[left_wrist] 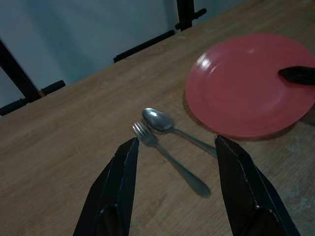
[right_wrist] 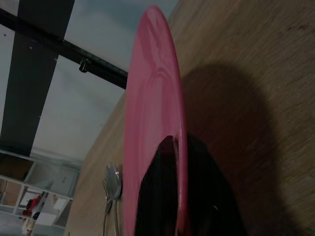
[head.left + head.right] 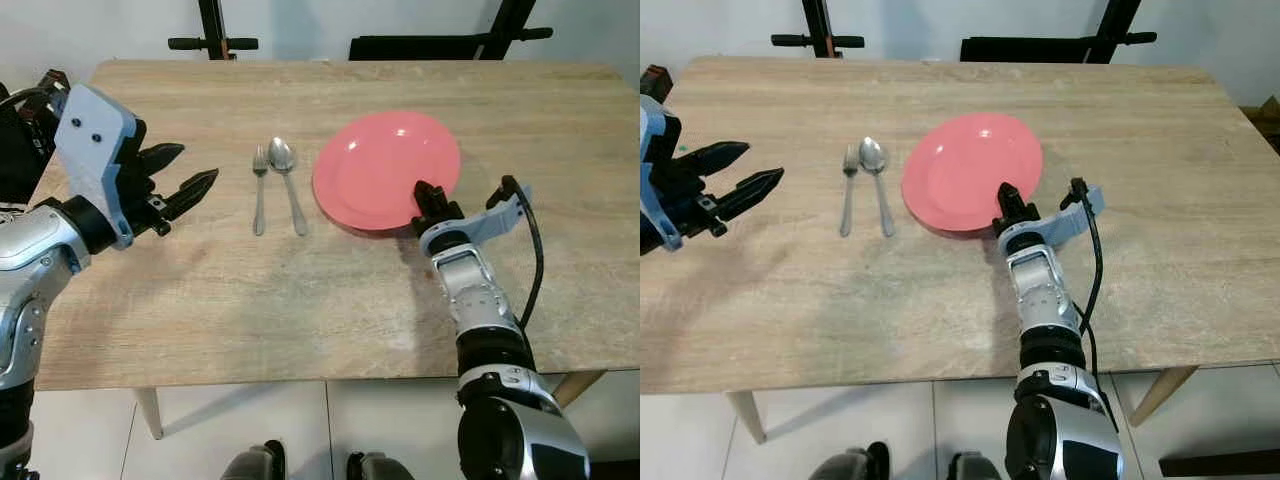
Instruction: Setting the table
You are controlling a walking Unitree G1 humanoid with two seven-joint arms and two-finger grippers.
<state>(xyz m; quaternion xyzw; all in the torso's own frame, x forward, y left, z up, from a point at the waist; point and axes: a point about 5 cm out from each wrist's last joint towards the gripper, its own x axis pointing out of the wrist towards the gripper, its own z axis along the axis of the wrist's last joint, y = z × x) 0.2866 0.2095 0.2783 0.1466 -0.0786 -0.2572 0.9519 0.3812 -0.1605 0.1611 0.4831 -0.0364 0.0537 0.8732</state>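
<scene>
My head pair looks down over counter [image 3: 330,290]; both wrist cams close, low, sharing plate [image 1: 248,83] toward 12 o'clock.

A broad rectangular worktop of pale, grained wood [image 3: 300,290] stands on slanted light wooden legs [image 3: 148,412], one showing under its near left corner and another under the near right. Beneath it the floor is laid with large glossy white tiles [image 3: 250,425] with thin grey joints. Behind the far edge a plain white wall [image 3: 300,25] rises, and against it stand black metal frame bars [image 3: 212,35] with horizontal handles. Even, soft light falls on the wood, casting faint, blurred shadows across it.
</scene>
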